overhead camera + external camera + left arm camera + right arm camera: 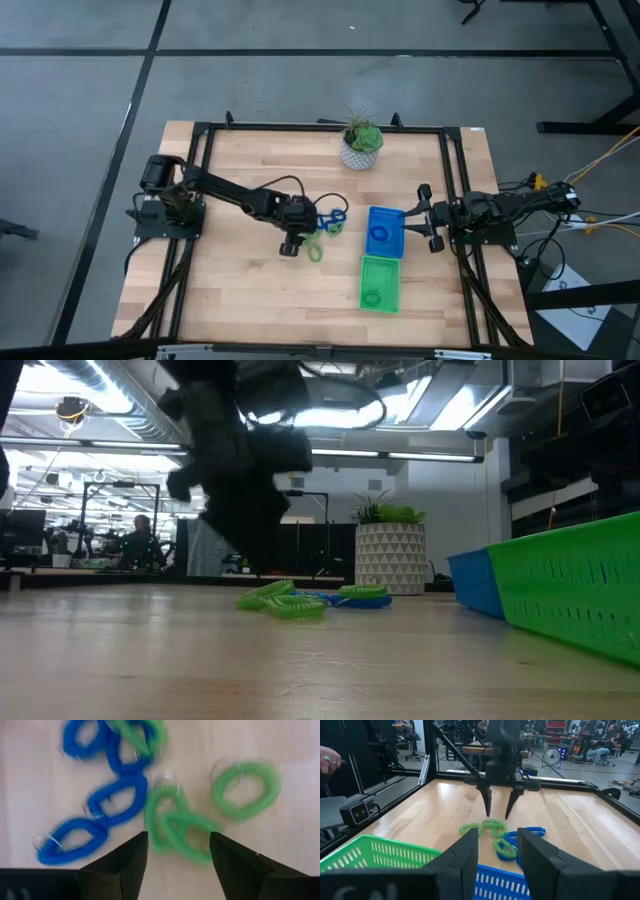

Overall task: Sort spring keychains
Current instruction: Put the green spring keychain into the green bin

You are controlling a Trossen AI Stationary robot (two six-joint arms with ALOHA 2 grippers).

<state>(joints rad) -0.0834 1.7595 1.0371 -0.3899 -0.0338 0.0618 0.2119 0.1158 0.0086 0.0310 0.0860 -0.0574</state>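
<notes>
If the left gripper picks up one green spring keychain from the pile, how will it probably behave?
Probably floppy: the green spring keychain is a thin coiled loop already bent out of round. It may drag neighbours, since it overlaps another green coil. The open left gripper hangs above it.

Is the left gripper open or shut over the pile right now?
Open. The left gripper hangs above the keychains with its fingers spread and nothing between them.
</notes>
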